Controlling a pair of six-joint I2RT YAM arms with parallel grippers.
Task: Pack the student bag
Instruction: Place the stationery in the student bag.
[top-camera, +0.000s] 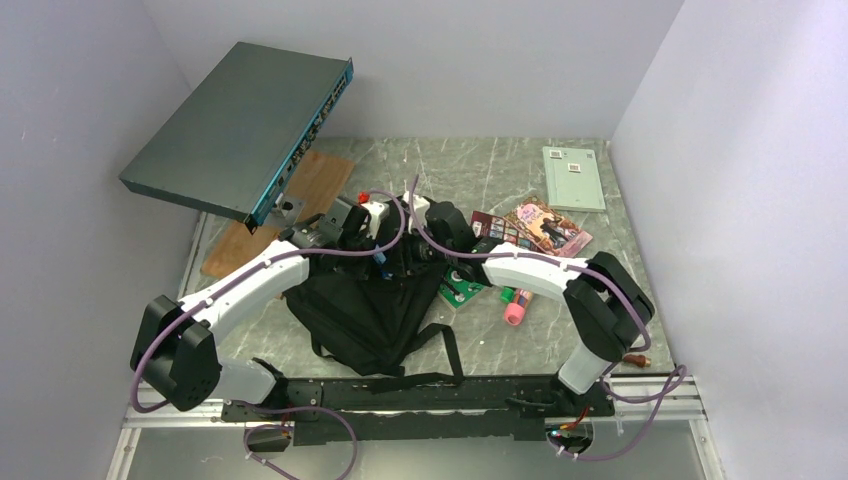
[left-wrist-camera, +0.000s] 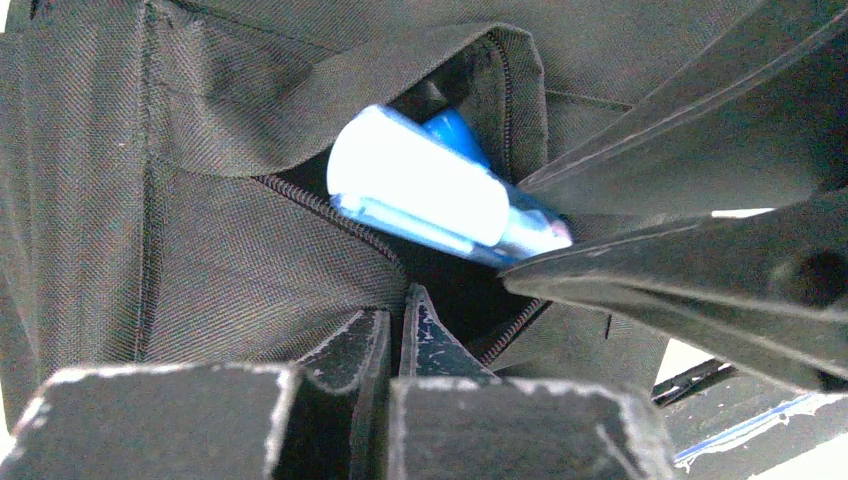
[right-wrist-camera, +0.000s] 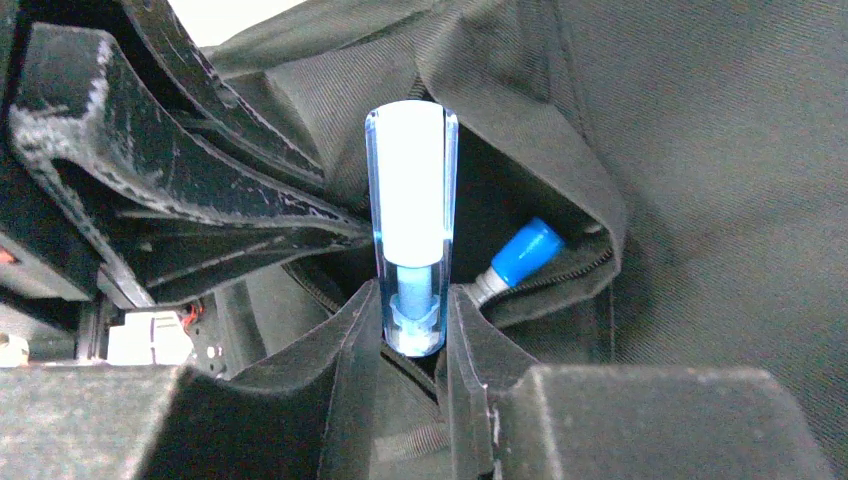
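**both arms working at the student bag pocket**

the student bag (top-camera: 365, 315) is lying flat on the table (top-camera: 480, 170), in the middle and towards the near edge. its straps are trailing towards the arm bases. both arms are reaching in over its far end, where a zipped pocket is gaping open.

the right gripper (right-wrist-camera: 412, 300) is clamping the bottom end of a marker (right-wrist-camera: 410, 180), a white one with a clear blue cap. the fingers are closed tight on it. the marker is pointing into the pocket mouth, with its white end right at the fabric edge. a blue-capped pen (right-wrist-camera: 527, 250) is already sitting inside the pocket, just beside the marker and up against the zip.

the left gripper (left-wrist-camera: 403, 315) is sitting at the zip edge with its fingers almost together. it looks like it's pinching the pocket fabric, but the wrist view is too tight for me to be sure.

other stuff on the table: a pink marker (top-camera: 514, 310) is lying just right of the bag, and some magazines (top-camera: 545, 225) are lying past it. a grey booklet (top-camera: 574, 178) is sitting near the far right corner. a big metal box (top-camera: 235, 130) is tilting over a wooden board (top-camera: 300, 190) at far left.
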